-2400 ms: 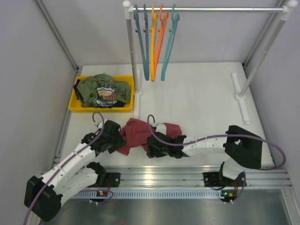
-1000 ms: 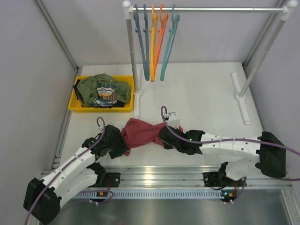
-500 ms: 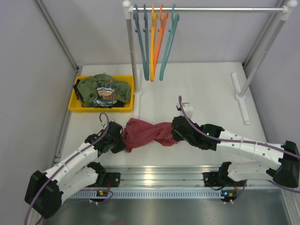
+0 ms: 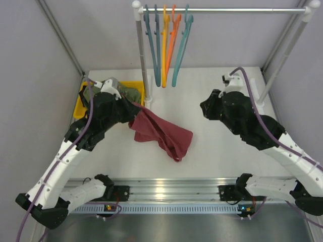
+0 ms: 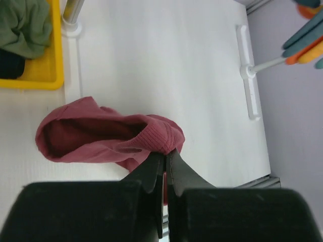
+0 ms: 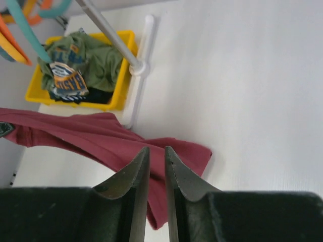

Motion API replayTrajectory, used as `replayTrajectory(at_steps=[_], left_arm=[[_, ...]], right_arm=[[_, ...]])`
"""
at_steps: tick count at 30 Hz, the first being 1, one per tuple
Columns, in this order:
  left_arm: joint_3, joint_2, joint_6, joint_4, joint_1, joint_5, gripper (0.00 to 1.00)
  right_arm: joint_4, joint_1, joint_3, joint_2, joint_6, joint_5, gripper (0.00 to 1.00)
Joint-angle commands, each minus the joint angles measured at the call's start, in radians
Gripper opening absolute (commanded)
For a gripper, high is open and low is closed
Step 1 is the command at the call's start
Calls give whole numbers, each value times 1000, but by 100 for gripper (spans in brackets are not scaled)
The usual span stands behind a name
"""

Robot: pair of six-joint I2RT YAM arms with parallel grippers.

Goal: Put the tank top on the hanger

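Above the table point(image 4: 227, 141), left gripper point(image 5: 164, 154): pinching tank top point(image 5: 101, 136).
Right gripper point(image 6: 154, 150): narrowly parted, empty.
Next: fetch hanger point(image 4: 180, 50), fabric held high.

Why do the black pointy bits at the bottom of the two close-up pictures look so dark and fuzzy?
Left wrist view: the left tool is very close to the lens, so it looks dark and soft-edged, while the tank top looks sharp. Right wrist view: the same goes for the right tool. Top external view: the light is even and the shadows are faint.
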Motion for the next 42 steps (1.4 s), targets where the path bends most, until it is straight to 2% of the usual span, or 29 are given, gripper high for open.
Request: replayTrajectory(at_steps=[1, 5, 8, 9, 10, 12, 16, 22, 28, 42], left_arm=[[72, 46, 50, -25, -3, 8, 0], [-15, 36, 13, 11, -3, 36, 0], [-117, 13, -16, 45, -3, 48, 0], [-137, 8, -20, 51, -3, 51, 0], [-170, 2, -24, 56, -3, 50, 0], [-192, -3, -27, 65, -3, 41, 0], [-209, 14, -22, 74, -3, 40, 0], [-220, 20, 2, 76, -1, 4, 0], [-262, 5, 13, 88, -1, -42, 0], [-292, 0, 29, 82, 3, -79, 0]], right_arm=[[-34, -26, 51, 16, -70, -53, 19], [38, -28, -130, -11, 34, -200, 26], [151, -16, -329, -49, 111, -320, 32], [189, -3, -425, -68, 129, -337, 34], [266, 42, -464, -69, 149, -342, 39], [323, 110, -530, -35, 194, -310, 42], [439, 265, -524, 130, 244, -247, 45], [561, 368, -434, 393, 292, -179, 45], [677, 408, -369, 565, 335, -136, 54], [748, 416, -274, 785, 387, -107, 54]])
